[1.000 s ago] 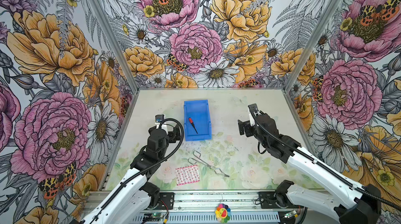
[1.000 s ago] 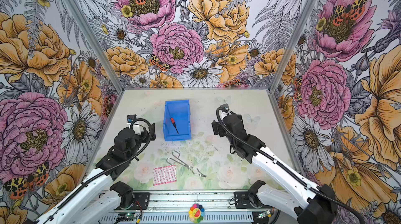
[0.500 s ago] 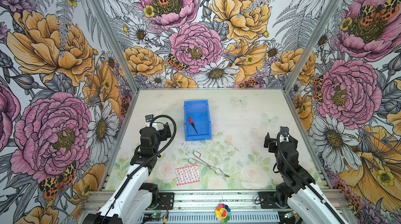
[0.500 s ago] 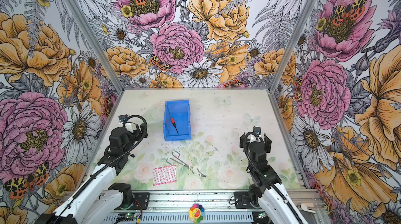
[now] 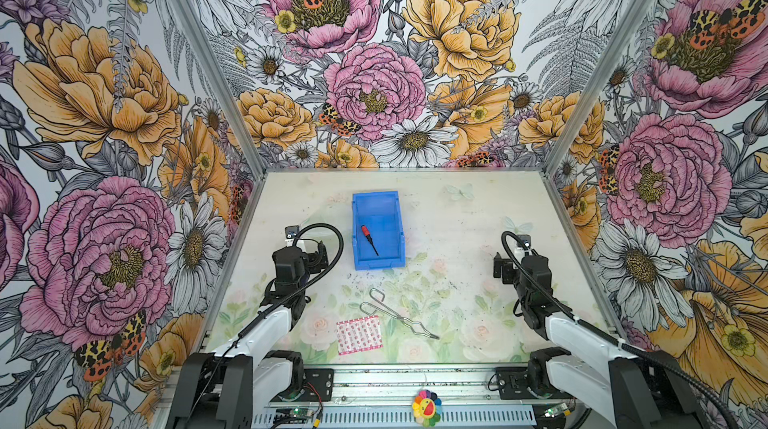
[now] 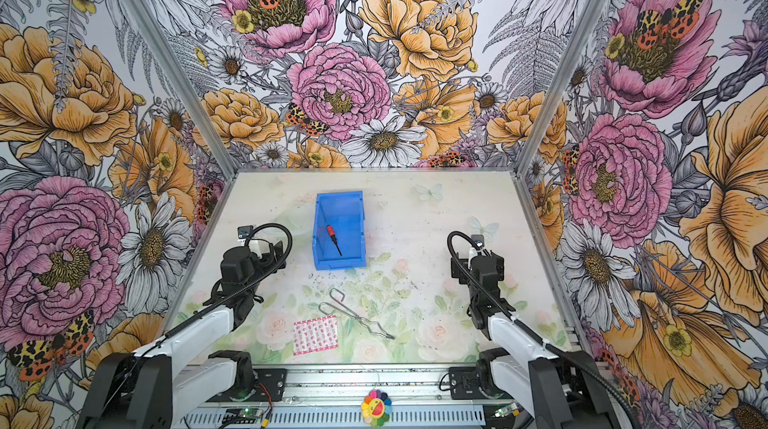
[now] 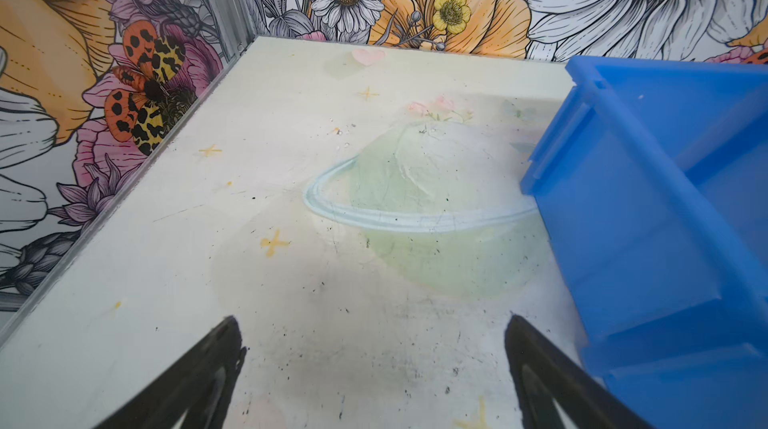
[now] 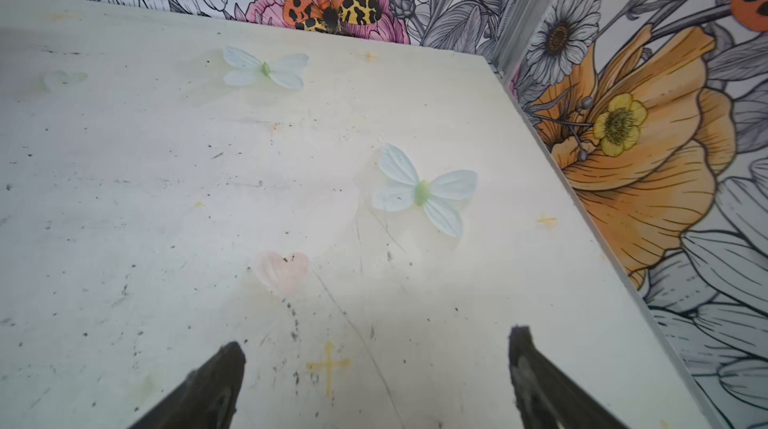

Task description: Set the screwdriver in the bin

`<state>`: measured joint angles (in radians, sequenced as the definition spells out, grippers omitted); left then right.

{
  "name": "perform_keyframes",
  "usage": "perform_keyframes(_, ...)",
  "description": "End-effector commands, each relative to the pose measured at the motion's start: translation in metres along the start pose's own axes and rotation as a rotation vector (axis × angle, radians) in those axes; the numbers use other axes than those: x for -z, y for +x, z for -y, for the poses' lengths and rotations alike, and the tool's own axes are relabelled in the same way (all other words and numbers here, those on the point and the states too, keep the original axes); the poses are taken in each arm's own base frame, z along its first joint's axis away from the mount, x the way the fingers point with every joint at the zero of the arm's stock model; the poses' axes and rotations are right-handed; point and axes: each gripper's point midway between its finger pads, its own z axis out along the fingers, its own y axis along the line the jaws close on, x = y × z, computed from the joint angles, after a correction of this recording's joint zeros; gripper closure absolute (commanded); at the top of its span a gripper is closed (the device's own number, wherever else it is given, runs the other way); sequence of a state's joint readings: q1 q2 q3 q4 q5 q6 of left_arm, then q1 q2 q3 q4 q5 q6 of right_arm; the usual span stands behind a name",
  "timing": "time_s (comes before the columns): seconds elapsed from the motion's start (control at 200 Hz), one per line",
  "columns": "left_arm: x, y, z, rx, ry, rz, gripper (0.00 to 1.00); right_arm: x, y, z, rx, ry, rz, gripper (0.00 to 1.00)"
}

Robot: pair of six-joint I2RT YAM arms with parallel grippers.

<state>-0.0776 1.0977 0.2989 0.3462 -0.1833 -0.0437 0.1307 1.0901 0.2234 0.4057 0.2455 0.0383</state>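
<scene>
The screwdriver (image 5: 369, 238) (image 6: 333, 238), with a red handle and a thin dark shaft, lies on the floor of the blue bin (image 5: 376, 198) (image 6: 338, 199) at the back middle of the table. My left gripper (image 5: 311, 256) (image 6: 267, 255) hovers left of the bin, open and empty. In the left wrist view the left gripper (image 7: 372, 327) has its fingers wide apart over bare table, beside the bin's outer wall (image 7: 631, 215). My right gripper (image 5: 510, 268) (image 6: 478, 267) is far to the right, open and empty. The right wrist view shows the right gripper (image 8: 376, 339) over bare table only.
Silver wire tongs (image 5: 395, 314) and a flat pink patterned packet (image 5: 359, 334) lie near the front middle of the table. Flowered walls enclose the table at the left, back and right. A metal rail (image 5: 415, 385) runs along the front edge.
The right arm has pulled back from beside the bin to the right side of the table. The left arm has drawn away from the bin a little. The screwdriver has not moved.
</scene>
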Motion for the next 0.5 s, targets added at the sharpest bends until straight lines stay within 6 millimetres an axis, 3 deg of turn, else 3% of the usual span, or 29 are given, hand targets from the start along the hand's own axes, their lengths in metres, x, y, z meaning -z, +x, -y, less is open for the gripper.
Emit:
perform_keyframes(0.0,-0.005,-0.034,0.004,0.004,0.035,0.126,0.01,-0.008,-0.057,-0.001,-0.046,-0.045,0.188,0.01)
perform_keyframes(0.14,-0.014,-0.041,-0.008,0.042,0.017,0.159,0.01,-0.017,-0.061,0.018,-0.114,0.017,0.220,0.01)
perform_keyframes(0.345,-0.033,-0.048,-0.015,0.067,0.028,0.165,0.01,-0.027,-0.068,0.024,-0.123,0.043,0.253,0.01)
perform_keyframes(0.496,-0.051,-0.052,-0.016,0.062,0.044,0.164,0.01,-0.043,-0.058,0.031,-0.141,0.075,0.252,0.01)
